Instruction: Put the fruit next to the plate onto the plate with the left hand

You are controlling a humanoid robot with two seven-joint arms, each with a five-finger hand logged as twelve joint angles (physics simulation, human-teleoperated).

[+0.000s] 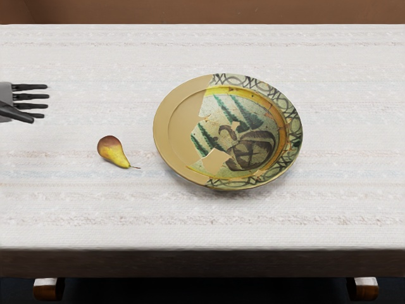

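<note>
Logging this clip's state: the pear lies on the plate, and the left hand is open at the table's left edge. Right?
Not quite. The head view shows the pear lying on the table, left of the plate and apart from it, not on it. The left hand is indeed open at the table's left edge.

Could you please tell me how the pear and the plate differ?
The pear is small, yellow-red and lies on its side, stem toward the plate; the plate is far larger, round, tan with a green-and-dark pattern, and lies face up. Both rest on the table, apart.
</note>
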